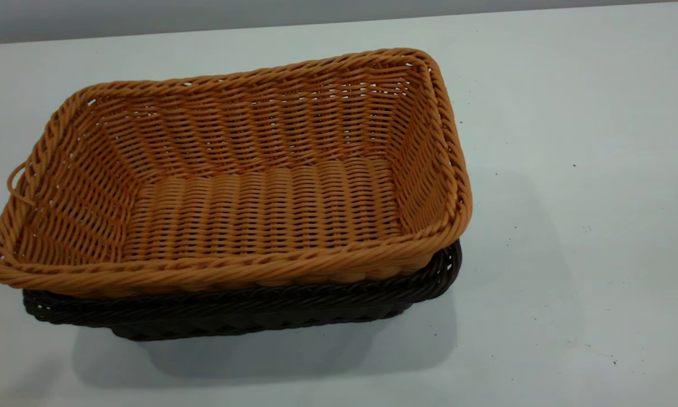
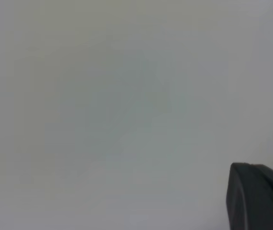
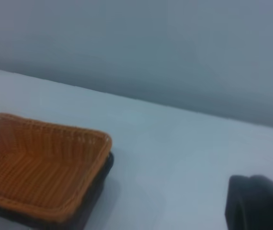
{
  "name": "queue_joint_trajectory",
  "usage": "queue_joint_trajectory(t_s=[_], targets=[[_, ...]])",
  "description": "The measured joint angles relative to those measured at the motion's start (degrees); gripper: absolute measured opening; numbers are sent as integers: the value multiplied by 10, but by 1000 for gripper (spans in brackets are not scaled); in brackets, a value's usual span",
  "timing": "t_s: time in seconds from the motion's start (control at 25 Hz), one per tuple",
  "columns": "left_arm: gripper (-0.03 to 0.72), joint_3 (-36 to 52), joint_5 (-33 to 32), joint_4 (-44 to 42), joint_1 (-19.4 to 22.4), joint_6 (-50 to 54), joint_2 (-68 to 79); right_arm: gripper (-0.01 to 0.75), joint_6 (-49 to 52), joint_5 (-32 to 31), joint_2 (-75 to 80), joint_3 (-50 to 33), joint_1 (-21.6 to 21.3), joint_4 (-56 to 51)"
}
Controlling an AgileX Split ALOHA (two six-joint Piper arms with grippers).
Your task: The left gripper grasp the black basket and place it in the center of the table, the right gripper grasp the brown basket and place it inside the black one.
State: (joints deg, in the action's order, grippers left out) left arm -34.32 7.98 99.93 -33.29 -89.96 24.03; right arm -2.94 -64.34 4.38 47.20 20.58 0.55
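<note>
Right hand [image 3: 256, 203] well apart from nested brown basket [image 1: 248, 186] (grip state unreadable) in black basket [image 1: 259, 311].

**Two baskets, one table**

You had two rectangular woven wicker baskets in front of you: one orange-tan basket [image 1: 259, 186] and one near-black basket [image 1: 248, 314]. Each had one braided rim. You could count one small loop [image 1: 17, 183], on a short end of the orange-tan one. There was one smooth pale grey table [image 1: 570, 169], and a few tiny dark specks dotted it.
</note>
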Motion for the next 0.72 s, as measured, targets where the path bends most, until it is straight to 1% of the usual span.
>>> queue_joint_trajectory(t_s=[0.12, 0.24, 0.36, 0.52, 0.6, 0.72], targets=[[-1, 0, 1, 0, 0, 0, 2, 0, 24, 16, -40, -81, 0, -1], [-1, 0, 2, 0, 0, 0, 3, 0, 21, 11, -44, -129, 1, -14], [-1, 0, 4, 0, 0, 0, 3, 0, 15, 27, -44, -152, 1, -17], [-1, 0, 4, 0, 0, 0, 3, 0, -3, 24, -44, -192, 1, -17], [-1, 0, 4, 0, 0, 0, 3, 0, -3, 41, -44, -195, 1, -17], [-1, 0, 4, 0, 0, 0, 3, 0, 3, 41, -44, -195, 1, -17]])
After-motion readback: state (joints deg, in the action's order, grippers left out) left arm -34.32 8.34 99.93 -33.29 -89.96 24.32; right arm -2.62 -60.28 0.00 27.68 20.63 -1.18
